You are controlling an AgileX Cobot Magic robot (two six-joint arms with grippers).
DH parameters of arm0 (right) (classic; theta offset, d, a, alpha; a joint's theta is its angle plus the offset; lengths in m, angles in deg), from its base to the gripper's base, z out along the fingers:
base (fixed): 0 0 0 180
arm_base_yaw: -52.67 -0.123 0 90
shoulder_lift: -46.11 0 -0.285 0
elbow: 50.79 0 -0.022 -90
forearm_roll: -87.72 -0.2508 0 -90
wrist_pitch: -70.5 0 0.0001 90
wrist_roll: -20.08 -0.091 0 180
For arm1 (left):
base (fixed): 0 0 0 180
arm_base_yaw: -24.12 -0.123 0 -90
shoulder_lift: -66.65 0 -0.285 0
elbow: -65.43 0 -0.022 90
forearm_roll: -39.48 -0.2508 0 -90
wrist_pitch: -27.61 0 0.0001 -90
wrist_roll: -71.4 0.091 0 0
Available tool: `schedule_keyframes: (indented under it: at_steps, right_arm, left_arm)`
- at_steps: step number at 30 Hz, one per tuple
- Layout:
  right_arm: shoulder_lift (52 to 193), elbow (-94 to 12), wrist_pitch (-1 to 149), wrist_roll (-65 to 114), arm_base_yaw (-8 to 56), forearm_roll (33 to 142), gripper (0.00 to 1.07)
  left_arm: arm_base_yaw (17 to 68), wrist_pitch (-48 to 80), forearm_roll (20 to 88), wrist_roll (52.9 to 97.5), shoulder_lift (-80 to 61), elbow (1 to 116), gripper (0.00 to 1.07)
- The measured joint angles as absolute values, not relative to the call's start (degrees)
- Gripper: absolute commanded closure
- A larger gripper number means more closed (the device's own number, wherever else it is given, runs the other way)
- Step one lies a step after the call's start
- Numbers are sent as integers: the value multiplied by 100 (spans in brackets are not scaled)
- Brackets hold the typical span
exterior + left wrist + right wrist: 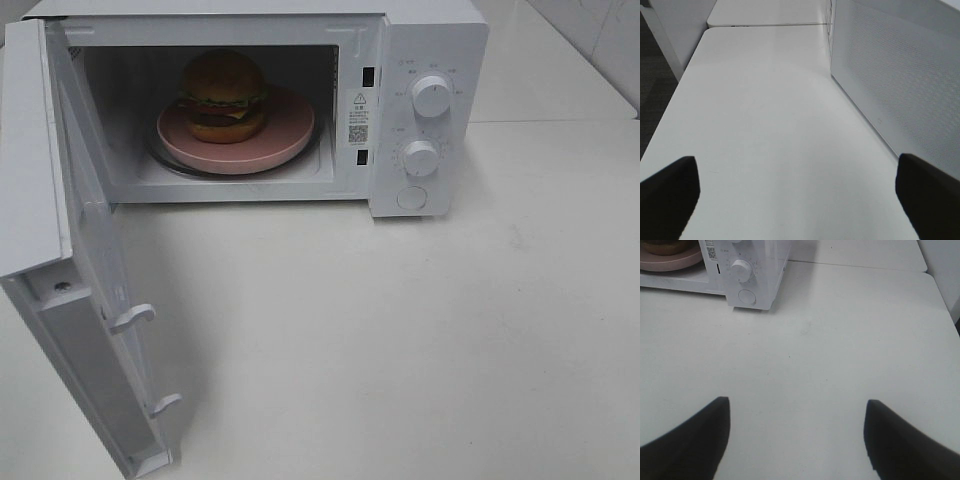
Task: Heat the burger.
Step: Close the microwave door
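The burger (223, 95), with a glossy brown bun, lettuce and cheese, sits on a round pink plate (288, 125) inside the white microwave (430, 40). The microwave door (90, 250) stands swung wide open toward the front left. Neither arm shows in the high view. In the left wrist view my left gripper (797, 197) is open and empty over bare table, with the door's meshed panel (900, 75) beside it. My right gripper (797, 440) is open and empty, some way in front of the microwave's control panel; the plate's edge (670, 261) and the burger's base (662, 246) show in a corner.
Two round knobs (431, 96) (421, 158) and a round button (412, 197) sit on the microwave's right panel. The white table (400, 350) stretches in front. A table edge with dark floor (652, 100) shows in the left wrist view.
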State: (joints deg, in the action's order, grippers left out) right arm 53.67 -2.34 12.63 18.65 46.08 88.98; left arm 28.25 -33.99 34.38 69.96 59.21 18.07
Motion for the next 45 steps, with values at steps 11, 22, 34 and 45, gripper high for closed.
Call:
schedule_keyframes:
  at_steps: [11, 22, 34, 45]
  right_arm:
    - [5367, -234, 1263, 1865, 4608, 8898, 34]
    - [5367, -234, 1263, 1865, 4608, 8898, 34]
    - [5367, -234, 1263, 1865, 4608, 8898, 34]
    - [5367, -234, 1263, 1865, 4608, 8898, 34]
  left_arm:
    - [2825, -3399, 3438, 6996, 5921, 1807, 7]
    - [2825, -3399, 3438, 6996, 5921, 1807, 7]
    - [2825, -3399, 3438, 6996, 5921, 1807, 7]
    - [2825, -3399, 3438, 6996, 5921, 1807, 7]
